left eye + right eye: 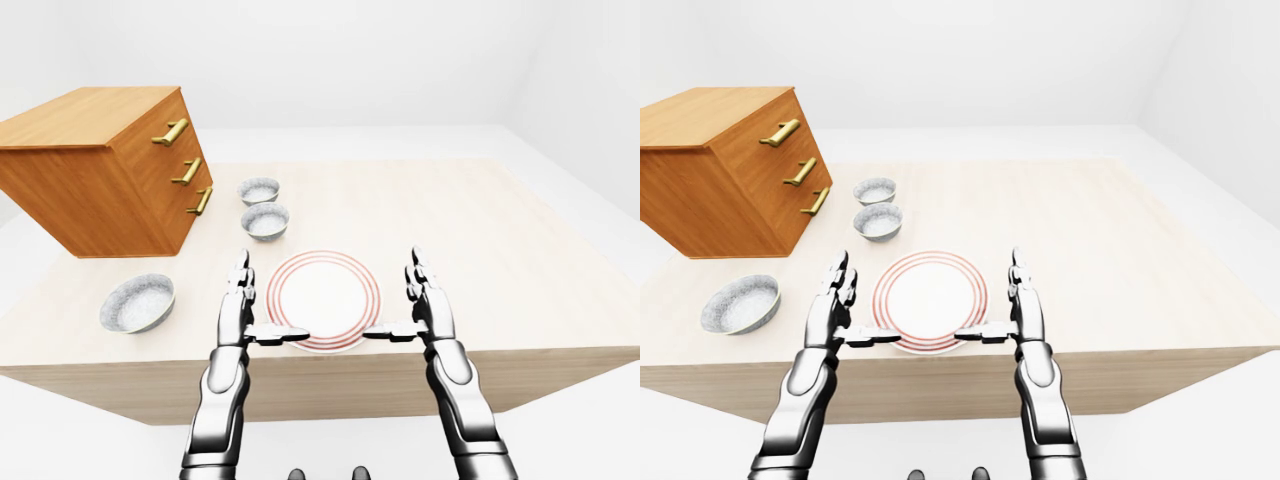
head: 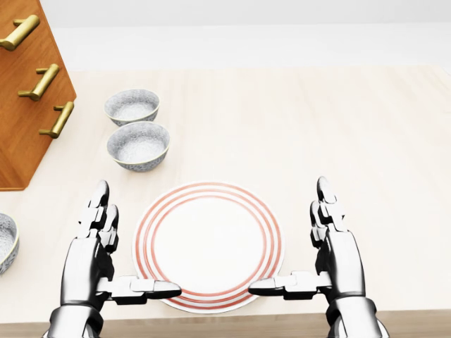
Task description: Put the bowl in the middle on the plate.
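Note:
A white plate (image 2: pixel 209 244) with red rings lies near the table's bottom edge in the head view. Three grey speckled bowls stand to its upper left. The middle bowl (image 2: pixel 138 146) sits just above the plate's left side, with another bowl (image 2: pixel 132 106) above it and a third bowl (image 1: pixel 137 303) far left. My left hand (image 2: pixel 134 243) is open at the plate's left rim, thumb pointing inward. My right hand (image 2: pixel 289 238) is open at the right rim, mirrored. Neither hand holds anything.
A wooden chest of drawers (image 1: pixel 100 170) with brass handles stands on the table's left part, close to the upper two bowls. The light wooden table (image 2: pixel 352 127) stretches right and upward. Its near edge (image 1: pixel 330 365) runs just below the plate.

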Robot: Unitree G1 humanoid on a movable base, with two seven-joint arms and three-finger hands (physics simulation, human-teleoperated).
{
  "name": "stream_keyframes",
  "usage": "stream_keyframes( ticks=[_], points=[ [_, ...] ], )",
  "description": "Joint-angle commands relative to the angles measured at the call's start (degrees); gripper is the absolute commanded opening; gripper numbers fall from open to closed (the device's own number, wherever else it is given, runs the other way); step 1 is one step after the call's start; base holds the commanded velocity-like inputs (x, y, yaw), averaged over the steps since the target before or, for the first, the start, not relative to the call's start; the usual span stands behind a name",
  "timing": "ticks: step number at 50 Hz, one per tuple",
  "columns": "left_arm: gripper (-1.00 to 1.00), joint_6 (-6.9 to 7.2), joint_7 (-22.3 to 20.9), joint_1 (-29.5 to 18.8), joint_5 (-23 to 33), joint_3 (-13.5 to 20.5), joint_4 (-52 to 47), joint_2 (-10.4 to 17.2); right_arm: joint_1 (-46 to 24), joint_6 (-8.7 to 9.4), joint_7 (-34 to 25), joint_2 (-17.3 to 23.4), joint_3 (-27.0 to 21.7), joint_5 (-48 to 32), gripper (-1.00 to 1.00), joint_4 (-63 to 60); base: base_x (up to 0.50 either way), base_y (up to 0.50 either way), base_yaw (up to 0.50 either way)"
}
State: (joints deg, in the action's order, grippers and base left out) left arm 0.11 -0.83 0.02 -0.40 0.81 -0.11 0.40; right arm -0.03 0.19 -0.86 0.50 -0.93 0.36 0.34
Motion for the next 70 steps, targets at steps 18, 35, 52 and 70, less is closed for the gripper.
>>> stream_keyframes(
  ticks=[18,35,52,70],
  points=[
    [1.00,0.80,-1.3,0.3,-0.5,1.2,-1.0,0.6,-0.6,0.64,-1.4,0.8,-1.5,0.3,1.00,1.5,0.00,0.00,0.00],
    [1.00,0.05,-1.3,0.1,-0.5,1.3,-0.1,0.6,-0.8,0.79,-0.9,0.9,-1.5,-0.3,1.00,1.9,0.00,0.00,0.00],
    [1.00,1.31,-0.3,0.4,-0.1,1.2,-1.3,0.5,1.7,4.81,-2.4,2.0,-1.7,-5.5,1.00,-4.9,0.00,0.00,0.00],
    [1.00,1.45,0.0,0.4,0.0,1.3,-1.2,0.6,1.5,4.81,-5.5,4.8,-10.0,-5.4,1.00,-11.3,0.00,0.00,0.00]
  ],
)
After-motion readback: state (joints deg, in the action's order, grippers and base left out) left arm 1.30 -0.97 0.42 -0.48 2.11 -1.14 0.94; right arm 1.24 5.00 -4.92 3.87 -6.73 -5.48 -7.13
